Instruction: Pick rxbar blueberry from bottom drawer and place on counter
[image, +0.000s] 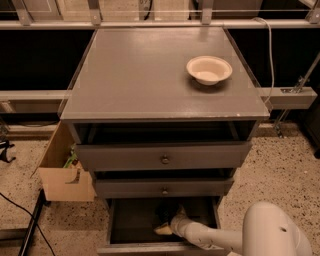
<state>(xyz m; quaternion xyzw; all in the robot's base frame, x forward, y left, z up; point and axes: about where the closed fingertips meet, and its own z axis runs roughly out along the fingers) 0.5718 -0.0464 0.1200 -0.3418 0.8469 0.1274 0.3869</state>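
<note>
Speckled flooring (280, 170) is seen around the cabinet, with a cardboard box (62, 182) by its left side. A bowl (209, 69) is set near the middle of the counter's (140, 75) right side. The gripper (166, 218) is seen inside the open bottom drawer (130, 225); its grip cannot be told, and the rxbar blueberry cannot be made out.

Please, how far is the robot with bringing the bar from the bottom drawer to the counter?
Done: the bottom drawer stands open. In hand: the claw is down inside it; the rxbar blueberry cannot be made out in the dark. Left: lifting it out and setting it on the counter, which shows a bowl but no bar.
</note>
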